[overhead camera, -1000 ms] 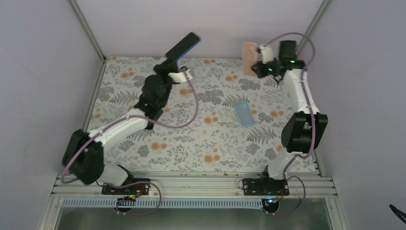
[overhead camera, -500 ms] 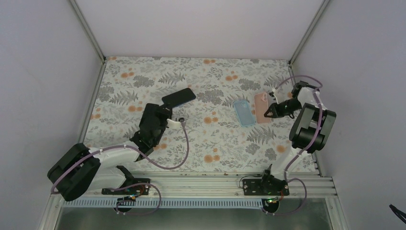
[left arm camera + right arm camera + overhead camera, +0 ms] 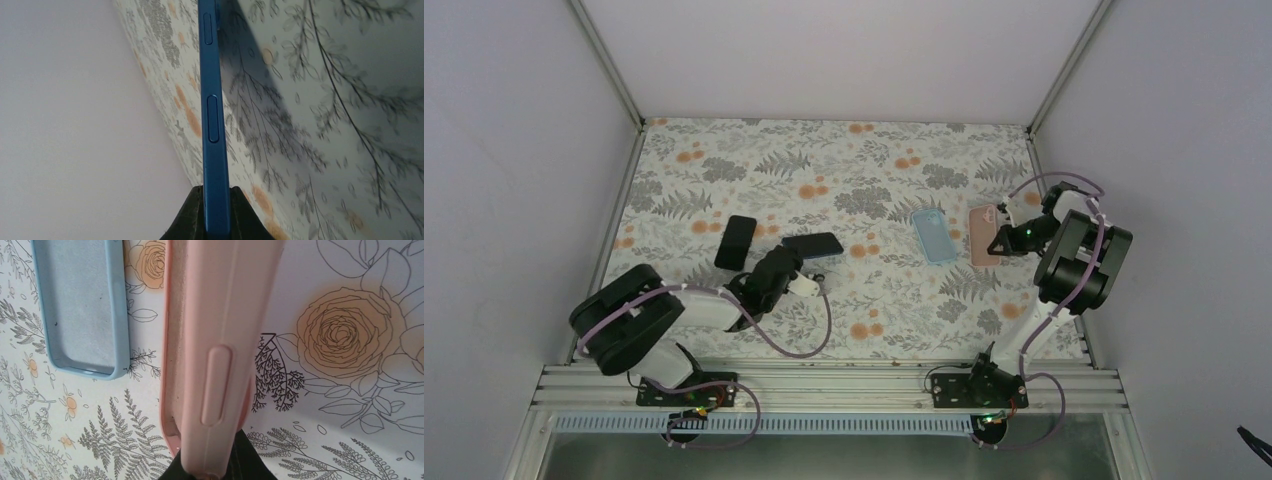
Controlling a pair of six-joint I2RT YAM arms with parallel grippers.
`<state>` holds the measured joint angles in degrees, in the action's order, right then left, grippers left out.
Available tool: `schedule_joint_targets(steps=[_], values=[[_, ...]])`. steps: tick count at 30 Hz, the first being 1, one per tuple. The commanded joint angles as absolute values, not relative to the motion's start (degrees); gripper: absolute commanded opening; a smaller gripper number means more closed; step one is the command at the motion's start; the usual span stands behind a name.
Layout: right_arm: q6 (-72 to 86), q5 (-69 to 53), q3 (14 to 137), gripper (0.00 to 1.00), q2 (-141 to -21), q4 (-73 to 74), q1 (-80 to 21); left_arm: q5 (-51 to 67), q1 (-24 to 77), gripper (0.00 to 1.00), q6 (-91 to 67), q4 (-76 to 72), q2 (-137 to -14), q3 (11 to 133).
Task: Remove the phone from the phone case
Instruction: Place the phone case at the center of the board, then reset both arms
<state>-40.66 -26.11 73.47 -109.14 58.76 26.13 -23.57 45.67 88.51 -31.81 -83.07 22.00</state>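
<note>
Toward the near left of the floral table (image 3: 874,300), low over the mat: left gripper (image 3: 216,224), squeezed down tight on one short end of the dark blue phone (image 3: 814,243). Bare phone, out of any case, stretching right toward the middle of the table. Seen edge-on from the left wrist: a thin blue side with two buttons, pinched between dark fingers (image 3: 192,227) at the bottom of view. Contact with the mat: cannot tell.

Just left of that phone, flat on the mat and apart from the gripper: a black phone-shaped slab (image 3: 736,241).

Right of centre, flat on the mat, hollow side up: an empty light blue case (image 3: 934,237).

Just right of it, near the right edge: pink case (image 3: 982,236), clamped at one end in the right gripper (image 3: 209,466), likewise closed as narrow as the case allows. From the right wrist: case turned partly on edge, side button facing the camera, a strip of inner lining showing on its left, dark fingertips (image 3: 247,465) hugging the bottom end.
</note>
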Motion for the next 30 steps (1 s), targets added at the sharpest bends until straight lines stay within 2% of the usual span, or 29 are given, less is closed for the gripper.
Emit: schedule_joint_targets(steps=[1,4,6,8,9,10,14,15,19,22,24,26,30], values=[[-41.5,-17.8,74.0,0.05,-111.3,56.1,27.3,-25.3,48.7,0.11,86.5,-31.7,-88.6,24.4],[-41.3,-16.5,73.8,0.09,-112.1,55.9,27.4,-25.9,51.2,0.23,85.2,-27.0,-90.3,25.3],[-41.4,-15.7,73.7,0.14,-112.4,56.0,27.5,-24.7,52.7,0.36,81.3,-18.8,-90.4,27.2],[-41.5,-14.8,73.7,0.28,-112.7,56.1,27.7,-22.9,54.1,0.64,77.4,-9.8,-90.6,30.1],[-41.4,-14.3,73.7,0.39,-112.6,55.9,27.8,-22.4,54.8,0.84,75.9,-6.3,-90.6,31.1],[-41.5,-13.8,73.7,0.51,-112.4,55.6,27.8,-21.6,55.3,0.98,74.7,-2.9,-90.3,31.9],[-41.0,-10.4,73.3,0.96,-108.8,53.7,27.8,-15.8,57.1,1.0,70.5,10.2,-87.7,36.1],[-40.3,-8.1,72.8,0.99,-107.1,52.3,27.5,-13.0,57.2,1.0,68.8,14.7,-86.7,38.3],[-40.2,-1.6,70.2,1.0,-97.8,50.0,25.7,1.6,54.9,1.0,59.7,37.2,-85.9,54.5],[-40.5,-2.5,68.9,1.0,-90.1,49.4,24.4,16.0,48.8,1.0,54.8,54.8,-90.3,74.6],[-39.3,-5.2,67.9,1.0,-85.2,47.1,24.0,19.7,44.2,1.0,53.7,60.7,-91.2,82.0],[-37.0,-9.5,65.7,1.0,-80.0,42.6,23.9,20.1,38.0,1.0,52.4,58.7,-88.8,84.0],[-28.9,-15.0,58.3,1.0,-70.0,29.0,23.9,17.5,22.6,1.0,49.1,44.7,-82.5,79.3]])
